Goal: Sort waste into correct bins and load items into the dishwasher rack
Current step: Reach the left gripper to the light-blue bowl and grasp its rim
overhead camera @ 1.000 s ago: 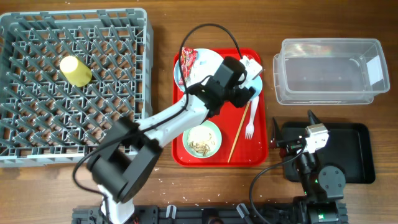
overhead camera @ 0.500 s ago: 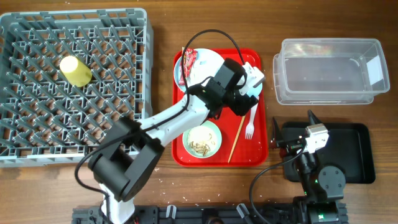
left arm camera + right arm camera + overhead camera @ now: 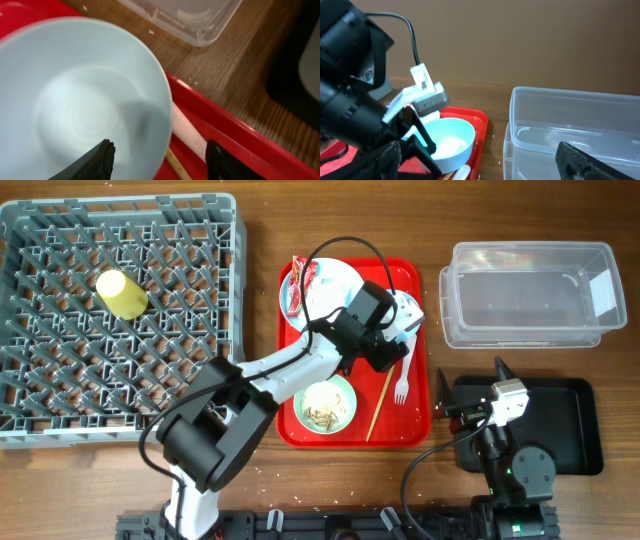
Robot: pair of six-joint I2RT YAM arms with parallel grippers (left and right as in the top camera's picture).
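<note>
Rack [image 3: 236,300], left of the red tray [image 3: 415,425], holds the cup [image 3: 121,293]. The bowl [image 3: 75,100] sits in the tray's upper-right corner. The left gripper [image 3: 160,149] straddles its rim, jaws apart, likely to lift it. The right gripper [image 3: 479,160], right of the tray, idles wide.

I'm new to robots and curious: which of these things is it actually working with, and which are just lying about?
Part of the job: dishwasher rack, yellow cup, pale blue plate, red snack wrapper, light blue bowl, mint green bowl, food scraps, white fork, chopstick, clear tub, black tray.
Just lying about: red serving tray, wooden table.
</note>
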